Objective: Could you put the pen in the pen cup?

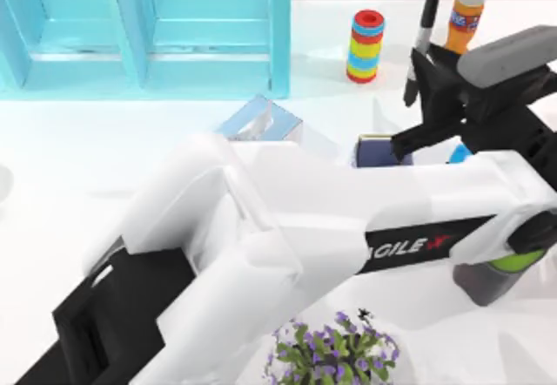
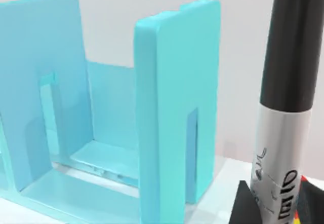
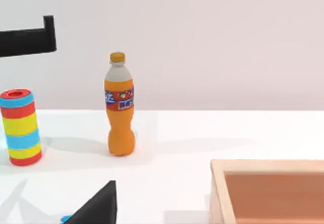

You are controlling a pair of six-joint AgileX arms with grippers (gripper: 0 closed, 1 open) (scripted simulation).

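The left arm reaches across the frame to the upper right, where its pincer (image 1: 424, 70) grips the pen (image 1: 423, 38) nearly upright, black cap up. The pen cup (image 1: 384, 151) sits on the tabletop (image 1: 52, 158) just below the pincer, partly hidden by the arm. A blue rack (image 1: 144, 28) fills the upper left; a striped cylinder (image 1: 366, 46) and orange bottle (image 1: 465, 12) stand nearby.

Pen (image 2: 288, 107) black-capped, silver barrel with black print; rack (image 2: 172, 107) turquoise; bottle (image 3: 120, 107) orange; ring stack (image 1: 366, 46) red-yellow-blue striped.
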